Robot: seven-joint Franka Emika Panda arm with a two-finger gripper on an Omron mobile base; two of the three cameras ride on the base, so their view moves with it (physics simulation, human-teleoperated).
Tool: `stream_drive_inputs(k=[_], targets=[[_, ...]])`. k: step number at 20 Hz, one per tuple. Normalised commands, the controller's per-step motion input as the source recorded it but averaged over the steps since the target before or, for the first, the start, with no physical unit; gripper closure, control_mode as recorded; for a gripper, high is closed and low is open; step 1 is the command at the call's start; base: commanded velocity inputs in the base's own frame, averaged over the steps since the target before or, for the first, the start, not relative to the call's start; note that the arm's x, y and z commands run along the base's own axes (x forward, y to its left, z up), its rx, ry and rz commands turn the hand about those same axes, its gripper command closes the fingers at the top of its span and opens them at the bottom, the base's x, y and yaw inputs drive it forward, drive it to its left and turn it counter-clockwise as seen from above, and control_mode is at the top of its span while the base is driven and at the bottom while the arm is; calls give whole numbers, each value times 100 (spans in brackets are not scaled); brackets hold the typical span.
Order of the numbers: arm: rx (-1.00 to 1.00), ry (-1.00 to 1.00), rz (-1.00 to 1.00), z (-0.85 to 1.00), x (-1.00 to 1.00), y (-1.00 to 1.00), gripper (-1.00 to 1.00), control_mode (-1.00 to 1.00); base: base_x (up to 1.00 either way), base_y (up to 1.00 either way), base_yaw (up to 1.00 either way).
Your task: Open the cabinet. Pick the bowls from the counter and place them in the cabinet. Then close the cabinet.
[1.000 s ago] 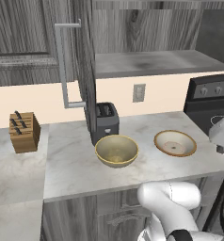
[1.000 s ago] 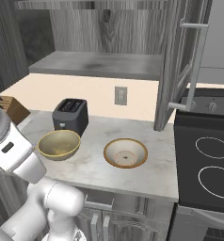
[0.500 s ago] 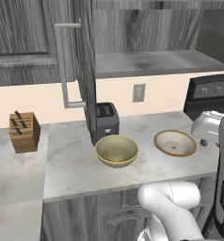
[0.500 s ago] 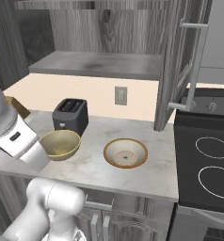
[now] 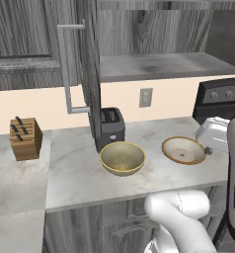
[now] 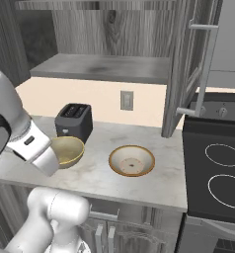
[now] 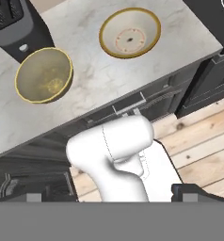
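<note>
The cabinet (image 5: 154,54) stands open above the counter (image 5: 75,173), both doors swung out, the left one (image 5: 90,74) edge-on with its long bar handle (image 5: 65,69), the grey shelf (image 6: 104,66) bare. Both bowls sit on the counter: the deep yellow bowl (image 5: 122,158) just in front of the black toaster (image 5: 111,128), the wider tan bowl (image 5: 183,150) beside it at about three o'clock, apart from it. A knife block (image 5: 25,138) stands well off at nine o'clock. From the hand camera, the gripper (image 7: 109,197) looks down from high over the counter's front edge, its fingertips (image 7: 189,192) spread wide and holding nothing.
</note>
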Motion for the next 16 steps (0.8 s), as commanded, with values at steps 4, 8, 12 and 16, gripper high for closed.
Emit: stream_drive_inputs(k=[4, 8, 12, 16], targets=[[0, -3, 8, -39, 33, 2, -100, -100, 0, 0, 0], [0, -8, 8, -38, 54, 11, -100, -100, 0, 0, 0], [0, -8, 6, -41, 63, 7, -100, -100, 0, 0, 0], [0, -1, 7, -26, 50, 10, -100, -100, 0, 0, 0]])
